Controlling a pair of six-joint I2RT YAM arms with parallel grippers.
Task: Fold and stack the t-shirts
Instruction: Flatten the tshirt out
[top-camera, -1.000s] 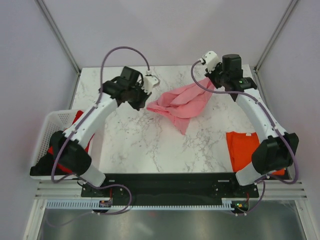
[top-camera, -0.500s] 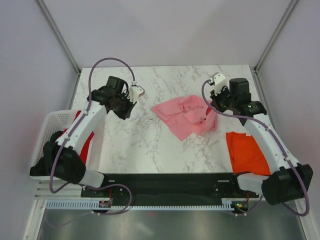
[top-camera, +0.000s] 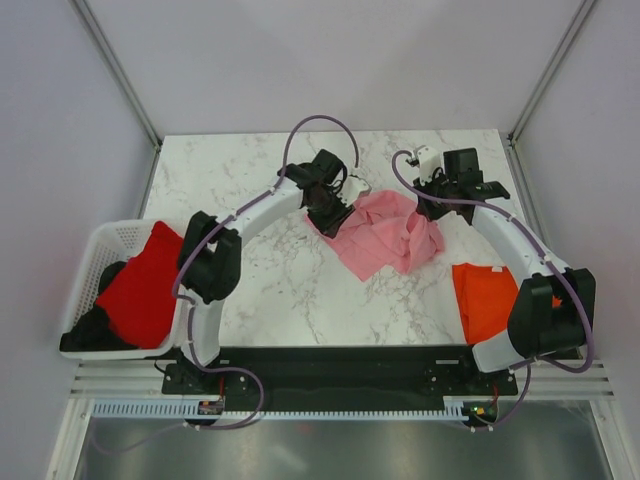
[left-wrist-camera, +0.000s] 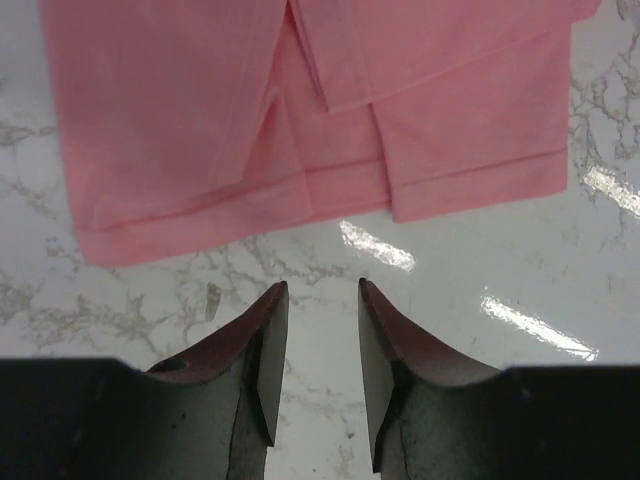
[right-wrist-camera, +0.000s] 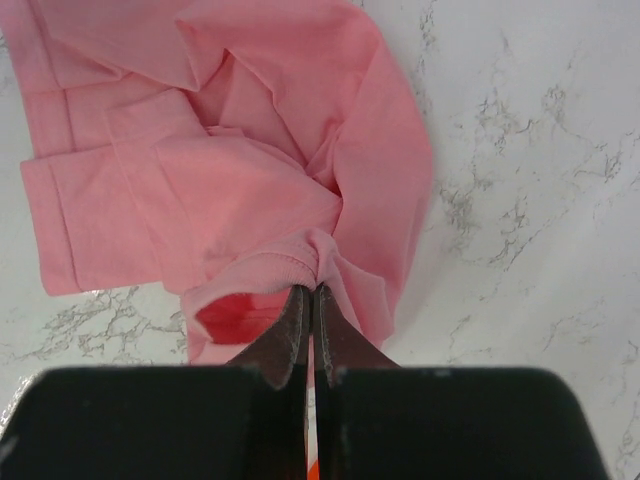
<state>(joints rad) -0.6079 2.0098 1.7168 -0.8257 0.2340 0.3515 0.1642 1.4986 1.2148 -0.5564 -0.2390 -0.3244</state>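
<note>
The right end effector is pinched together on a bunched fold of the pink shirt; the left end effector stands apart and empty over bare worktop, just short of the shirt's hem; the pink shirt lies crumpled mid-worktop between both arms, the orange shirt lies flat near the right edge, and the red shirt sits in the basket at left; the fabric looks light, limp and quick to wrinkle, so it likely needs holding at two hemmed corners or the shoulders and pulling taut, since a mid-cloth pinch only gathers it.
</note>
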